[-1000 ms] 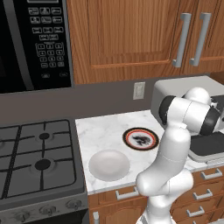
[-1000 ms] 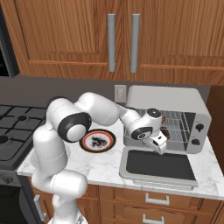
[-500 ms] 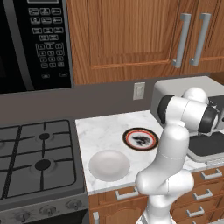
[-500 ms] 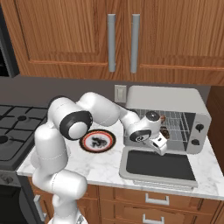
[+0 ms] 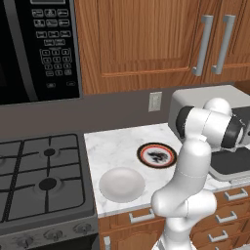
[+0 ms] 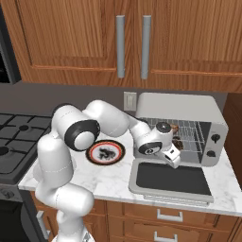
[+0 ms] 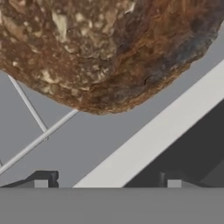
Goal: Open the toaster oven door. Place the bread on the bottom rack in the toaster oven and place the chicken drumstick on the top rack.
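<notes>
The silver-grey toaster oven (image 6: 189, 106) stands at the counter's right end, its door (image 6: 170, 178) folded down flat. My gripper (image 6: 174, 156) reaches low into the mouth, over the door. In the hand view the dark brown lumpy bread (image 7: 105, 48) lies on the wires of the bottom rack (image 7: 39, 138), just beyond my gripper (image 7: 107, 180). The fingertips (image 7: 41, 180) are spread wide with nothing between them. A small orange-brown piece (image 6: 175, 127) sits at the top rack's (image 6: 191, 126) level; it looks like the chicken drumstick but is too small to be sure.
A red-rimmed plate (image 6: 105, 152) with a dark centre lies left of the oven, and a white bowl (image 5: 122, 184) sits nearer the counter's front. A gas stove (image 5: 44, 171) is at the left under a black microwave (image 5: 34, 49). Wooden cabinets (image 6: 132, 42) hang above.
The fingers have spread apart and let go of the bread, which now rests on the rack. The arm has hardly moved.
</notes>
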Tool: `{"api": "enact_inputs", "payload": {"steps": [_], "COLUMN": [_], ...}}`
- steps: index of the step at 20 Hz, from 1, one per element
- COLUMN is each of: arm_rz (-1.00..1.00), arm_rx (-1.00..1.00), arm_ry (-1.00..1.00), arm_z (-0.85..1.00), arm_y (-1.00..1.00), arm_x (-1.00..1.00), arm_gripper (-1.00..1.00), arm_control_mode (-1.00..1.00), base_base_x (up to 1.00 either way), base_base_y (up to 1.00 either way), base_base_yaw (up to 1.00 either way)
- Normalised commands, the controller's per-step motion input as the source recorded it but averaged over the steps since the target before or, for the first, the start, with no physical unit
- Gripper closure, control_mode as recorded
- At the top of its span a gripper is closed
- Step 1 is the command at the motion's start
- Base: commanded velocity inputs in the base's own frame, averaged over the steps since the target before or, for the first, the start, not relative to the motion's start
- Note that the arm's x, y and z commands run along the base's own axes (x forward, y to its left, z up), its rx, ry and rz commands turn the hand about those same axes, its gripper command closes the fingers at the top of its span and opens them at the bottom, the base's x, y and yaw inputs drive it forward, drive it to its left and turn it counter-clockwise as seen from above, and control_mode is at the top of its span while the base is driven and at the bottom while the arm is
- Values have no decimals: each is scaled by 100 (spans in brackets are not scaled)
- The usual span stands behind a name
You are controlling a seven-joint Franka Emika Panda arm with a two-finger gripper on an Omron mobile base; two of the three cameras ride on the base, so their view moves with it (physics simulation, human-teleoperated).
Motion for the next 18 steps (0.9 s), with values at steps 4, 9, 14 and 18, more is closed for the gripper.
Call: {"api": "enact_inputs", "payload": {"steps": [4, 9, 14, 18], "arm_rz": [-17, -6, -1, -1], "arm_rx": [7, 3, 0, 0], "arm_ry": [9, 17, 12, 2], "arm_z": [0, -1, 0, 6], "arm_y": [29, 5, 0, 0], "arm_x": [58, 4, -33, -40], "arm_gripper": [-100, -100, -100, -100], "arm_control_mode": [-100, -100, -100, -100], "base_base_x": [0, 0, 0, 0], "base_base_y": [0, 0, 0, 0], "base_base_yaw": [0, 0, 0, 0]}}
